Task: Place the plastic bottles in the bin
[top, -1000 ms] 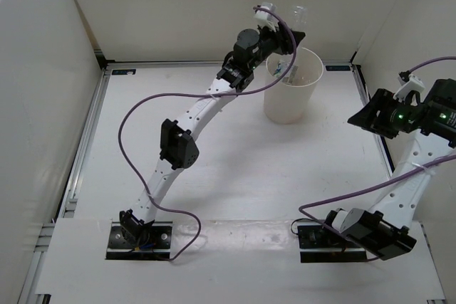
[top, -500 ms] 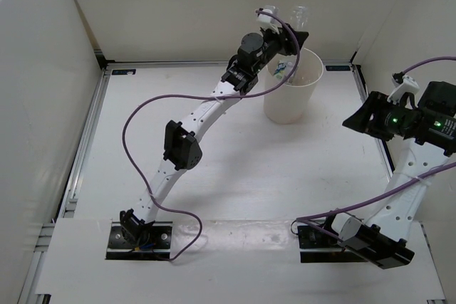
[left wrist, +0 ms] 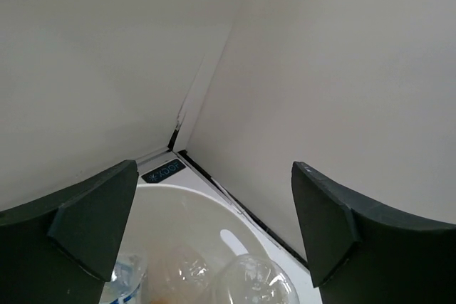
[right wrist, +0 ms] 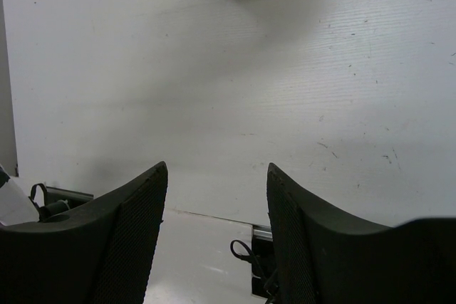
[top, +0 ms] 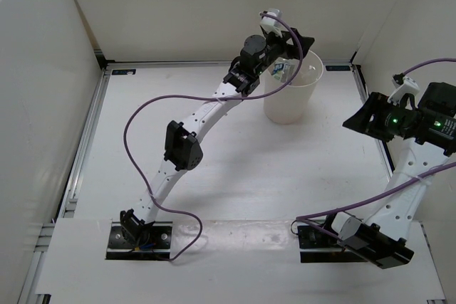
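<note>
From the remote desk, I have the left gripper poised over the bin, which stands at about 1 o'clock on the table in the overhead view. On the left wrist camera its jaws are spread wide with nothing between them, and the bin's mouth lies directly below.

Inside the bin I can pick out a plain clear bottle at 5 o'clock in that wrist view, a second pale rounded bottle beside it, and one with a bluish label at 7 o'clock. From overhead, a white-green label shows just inside the rim. I cannot count all four bottles with certainty, and the orange one is not clear to me.

The right gripper hangs at 3 o'clock, its fingers partly apart and holding nothing, over bare table.

No bottle shows anywhere outside the bin, so I judge the job all but done, with only a last check of the bin's contents and parking both arms left to do
</note>
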You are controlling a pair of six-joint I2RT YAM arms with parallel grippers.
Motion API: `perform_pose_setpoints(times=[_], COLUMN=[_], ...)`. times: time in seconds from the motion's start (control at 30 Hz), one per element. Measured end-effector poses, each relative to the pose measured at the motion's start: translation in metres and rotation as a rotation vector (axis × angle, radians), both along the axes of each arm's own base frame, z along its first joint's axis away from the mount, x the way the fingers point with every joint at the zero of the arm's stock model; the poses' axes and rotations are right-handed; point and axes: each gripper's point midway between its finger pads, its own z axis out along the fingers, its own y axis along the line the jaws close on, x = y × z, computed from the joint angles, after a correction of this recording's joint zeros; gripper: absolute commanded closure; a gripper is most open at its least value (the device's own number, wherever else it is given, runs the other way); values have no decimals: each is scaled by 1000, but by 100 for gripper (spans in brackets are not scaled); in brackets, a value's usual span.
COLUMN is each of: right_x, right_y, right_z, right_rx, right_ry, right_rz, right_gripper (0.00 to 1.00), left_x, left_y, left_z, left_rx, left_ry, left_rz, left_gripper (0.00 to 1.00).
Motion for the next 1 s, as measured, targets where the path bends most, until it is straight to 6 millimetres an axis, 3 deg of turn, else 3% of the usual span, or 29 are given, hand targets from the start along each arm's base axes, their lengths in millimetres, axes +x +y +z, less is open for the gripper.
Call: perform_pose_setpoints(times=[0.3, 0.4, 0.43, 0.53, 0.6, 0.7, 0.77, 0.83, 0.9, 1.0], right_x=[3, 8, 10, 19, 25, 36, 41, 43, 46, 53], right_y=[-1, -4, -5, -10, -11, -8, -5, -4, -5, -5], right_z=[-2, -8, -12, -27, -39, -58, -69, -78, -83, -88], right_rx=[7, 10, 5, -25, -66, -138, -161, -161, -162, -163], right_ry=[9, 16, 23, 48, 69, 101, 120, 138, 152, 161], right_rz=[3, -10, -16, -35, -34, -11, 9, 17, 18, 19], right_gripper=[35, 34, 28, 19, 15, 12, 10, 10, 10, 10], left_x=[8, 11, 10, 3, -9, -43, -76, -108, -138, -164], left_y=[2, 19, 29, 80, 128, 212, 271, 312, 342, 380], left_z=[-28, -44, -47, -39, -15, 29, 52, 69, 65, 35], left_rx=[54, 129, 164, 275, 326, 356, 356, 342, 353, 390], left_ry=[33, 69, 84, 112, 111, 92, 75, 43, 50, 122], left_rz=[11, 27, 33, 73, 121, 239, 339, 419, 476, 563], left_gripper=[0, 0, 0, 0, 0, 0, 0, 0, 0, 0])
